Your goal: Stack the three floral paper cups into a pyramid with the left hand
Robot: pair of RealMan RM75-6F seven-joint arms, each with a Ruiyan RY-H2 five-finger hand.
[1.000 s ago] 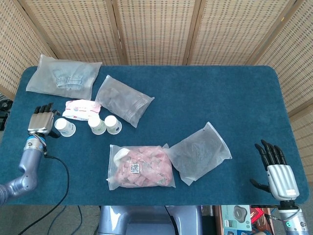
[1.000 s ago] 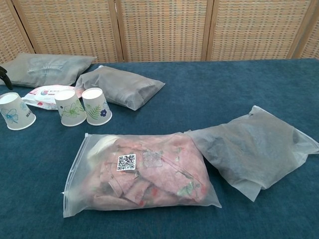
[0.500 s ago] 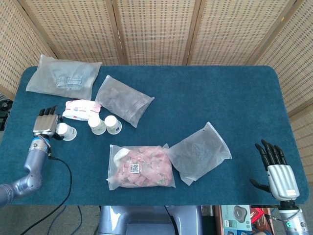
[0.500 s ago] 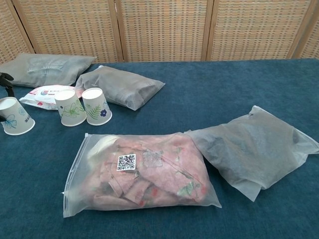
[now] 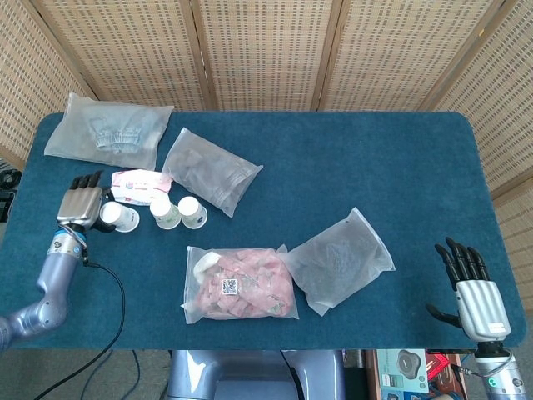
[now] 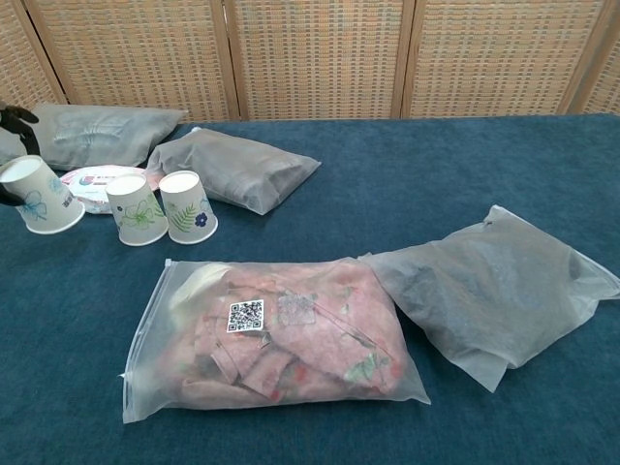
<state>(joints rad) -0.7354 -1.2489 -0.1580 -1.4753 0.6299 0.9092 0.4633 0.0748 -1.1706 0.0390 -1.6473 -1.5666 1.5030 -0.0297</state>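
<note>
Two floral paper cups stand upside down side by side on the blue table, one (image 5: 165, 212) (image 6: 136, 208) left of the other (image 5: 192, 212) (image 6: 188, 204). My left hand (image 5: 81, 202) grips the third floral cup (image 5: 118, 216) (image 6: 41, 195) at the table's left edge. That cup is tilted and lifted a little off the cloth, just left of the pair. Only dark fingertips (image 6: 12, 114) of this hand show in the chest view. My right hand (image 5: 471, 287) hangs open over the table's near right corner, holding nothing.
A wipes pack (image 5: 137, 183) lies just behind the cups. A grey bag (image 5: 208, 170) and a denim bag (image 5: 108, 131) lie further back. A pink clothing bag (image 5: 240, 283) and a translucent bag (image 5: 337, 258) lie nearer the front edge.
My left hand closed on the third cup, raised it off the table and carried it right toward the standing pair, tilting it. The right hand has not moved.
</note>
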